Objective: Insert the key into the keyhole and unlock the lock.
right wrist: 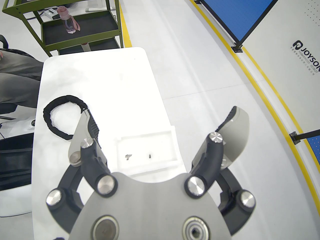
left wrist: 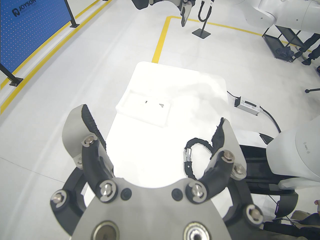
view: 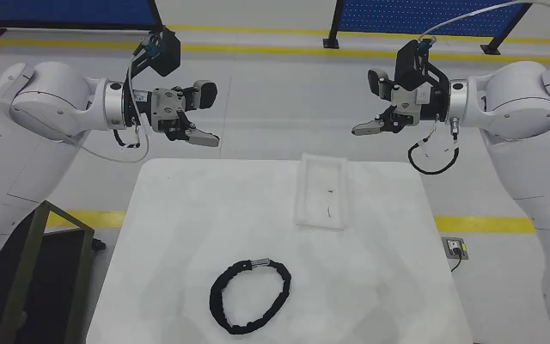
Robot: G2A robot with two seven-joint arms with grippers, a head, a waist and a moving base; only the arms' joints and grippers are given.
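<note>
White plastic is what the shallow rectangular tray (view: 322,158) looks to be made of. It is lying on the white table (view: 172,249) close to the edge where both hands are hovering. The small metal key (view: 329,212) is resting loose inside it (a 2nd, smaller dark speck is sitting just beside the key, too small to identify). The black fabric-sleeved cable lock (view: 214,299), curled into a ring and joined by its silvery metal cylinder (view: 259,265), is lying flat on the table, well apart from the tray.

Judging by this layout, the task is sitting at its very start, with 0 steps completed. The left hand (view: 210,116) is hanging in the air off the table's edge with its fingers spread wide and holding nothing. The right hand (view: 365,105) is doing the same on the other side, its fingers also apart and empty.

Everything is remaining to be done:
- picking the key out of the tray
- steadying the lock's cylinder
- lining the key up with the keyhole, which is too small to make out here
- pushing the key in and turning it until the ring is coming open
</note>
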